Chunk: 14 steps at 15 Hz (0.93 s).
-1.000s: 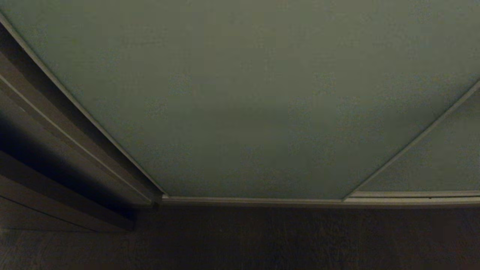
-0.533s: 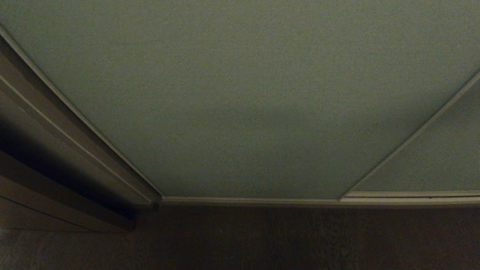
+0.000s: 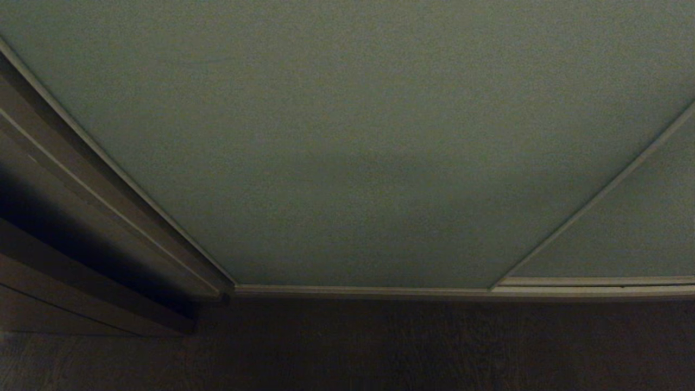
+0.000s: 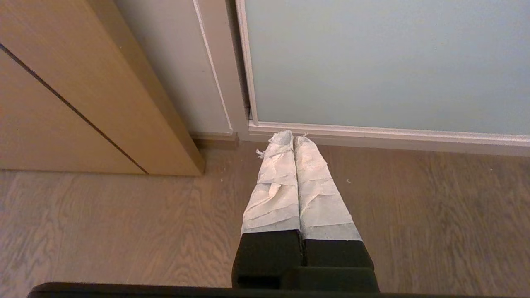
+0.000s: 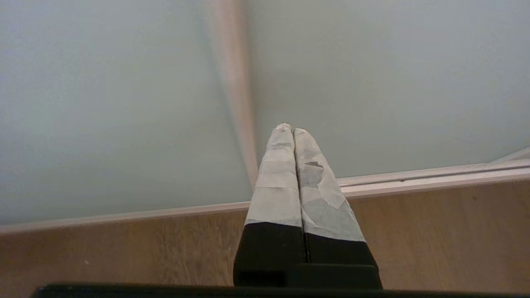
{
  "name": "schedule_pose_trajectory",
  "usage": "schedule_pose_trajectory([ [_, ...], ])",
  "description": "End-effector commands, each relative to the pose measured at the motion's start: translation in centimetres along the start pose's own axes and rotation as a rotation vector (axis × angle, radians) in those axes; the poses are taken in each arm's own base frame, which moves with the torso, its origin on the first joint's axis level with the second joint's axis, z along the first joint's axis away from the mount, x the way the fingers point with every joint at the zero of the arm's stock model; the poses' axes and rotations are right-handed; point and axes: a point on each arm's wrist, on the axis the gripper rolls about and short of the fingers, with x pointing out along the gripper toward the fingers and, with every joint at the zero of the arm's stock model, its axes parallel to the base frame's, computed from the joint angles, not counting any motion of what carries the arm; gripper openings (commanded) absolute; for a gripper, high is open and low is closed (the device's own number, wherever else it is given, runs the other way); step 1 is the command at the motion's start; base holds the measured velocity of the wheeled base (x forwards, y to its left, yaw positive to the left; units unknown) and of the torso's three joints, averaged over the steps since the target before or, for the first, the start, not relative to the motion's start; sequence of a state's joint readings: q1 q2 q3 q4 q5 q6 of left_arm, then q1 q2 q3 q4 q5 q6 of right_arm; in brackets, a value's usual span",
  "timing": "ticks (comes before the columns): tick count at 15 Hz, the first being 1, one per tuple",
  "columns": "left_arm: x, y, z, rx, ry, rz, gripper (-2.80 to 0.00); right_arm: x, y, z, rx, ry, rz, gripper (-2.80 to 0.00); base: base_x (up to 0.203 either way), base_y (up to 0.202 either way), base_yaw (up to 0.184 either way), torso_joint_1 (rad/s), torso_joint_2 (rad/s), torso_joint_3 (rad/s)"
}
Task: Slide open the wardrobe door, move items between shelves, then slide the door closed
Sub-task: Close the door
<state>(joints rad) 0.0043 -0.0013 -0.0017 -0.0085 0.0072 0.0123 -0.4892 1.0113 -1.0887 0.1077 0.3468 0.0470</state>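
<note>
The sliding wardrobe door (image 3: 347,136) fills the head view as a pale grey-green panel edged by a thin light frame; it covers the opening, so the items and the shelves are hidden. No arm shows in the head view. My left gripper (image 4: 293,136) hangs low over the wooden floor, shut and empty, pointing at the door's (image 4: 381,62) bottom corner. My right gripper (image 5: 288,129) is shut with nothing in it, raised in front of the door (image 5: 116,103) near the vertical frame strip (image 5: 236,91) between two panels.
A second door panel (image 3: 630,228) overlaps at the right. The bottom rail (image 3: 434,292) runs along the dark wooden floor (image 3: 380,347). A brown wooden cabinet side (image 4: 74,95) stands left of the wardrobe's frame (image 3: 81,179).
The door panel has slid slightly left in the head view; neither arm appears in it in any frame.
</note>
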Motion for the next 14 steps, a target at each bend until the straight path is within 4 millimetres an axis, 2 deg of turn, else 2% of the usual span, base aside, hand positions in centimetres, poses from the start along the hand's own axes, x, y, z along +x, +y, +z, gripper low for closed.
schedule_pose_trajectory([
  [1,0.0,0.0,0.0,0.000,0.002,0.001,-2.80,-4.0,1.9,-0.8,-0.025,-0.073,0.017,-2.80,0.000,0.000,0.000,0.000,0.00,0.000],
  [3,0.0,0.0,0.0,0.000,0.001,0.001,-2.80,-7.1,2.7,-3.8,-0.031,-0.076,0.042,-2.80,0.000,0.000,0.000,0.000,0.00,0.000],
  [5,0.0,0.0,0.0,0.000,0.001,0.001,-2.80,-10.4,2.9,-8.1,-0.054,-0.071,0.098,-2.80,0.000,0.000,0.000,0.000,0.00,0.000],
  [7,0.0,0.0,0.0,0.000,0.001,0.001,-2.80,-12.8,2.6,-12.8,-0.084,-0.067,0.152,-2.80,0.000,0.000,0.000,0.000,0.00,0.000],
  [9,0.0,0.0,0.0,-0.001,0.001,0.001,-2.80,-13.6,1.9,-18.0,-0.113,-0.022,0.191,-2.80,0.000,0.000,0.000,0.000,0.00,0.000],
  [11,0.0,0.0,0.0,0.000,0.001,0.002,-2.80,-13.3,1.5,-22.4,-0.144,0.038,0.209,-2.80,0.000,0.000,0.000,0.000,0.00,0.000],
  [13,0.0,0.0,0.0,0.000,0.002,0.001,-2.80,-13.0,1.3,-25.6,-0.157,0.032,0.212,-2.80,0.000,0.000,0.000,0.000,0.00,0.000],
  [14,0.0,0.0,0.0,-0.002,0.001,0.001,-2.80,-12.5,1.3,-26.4,-0.159,-0.001,0.203,-2.80,0.000,0.000,0.000,0.000,0.00,0.000],
])
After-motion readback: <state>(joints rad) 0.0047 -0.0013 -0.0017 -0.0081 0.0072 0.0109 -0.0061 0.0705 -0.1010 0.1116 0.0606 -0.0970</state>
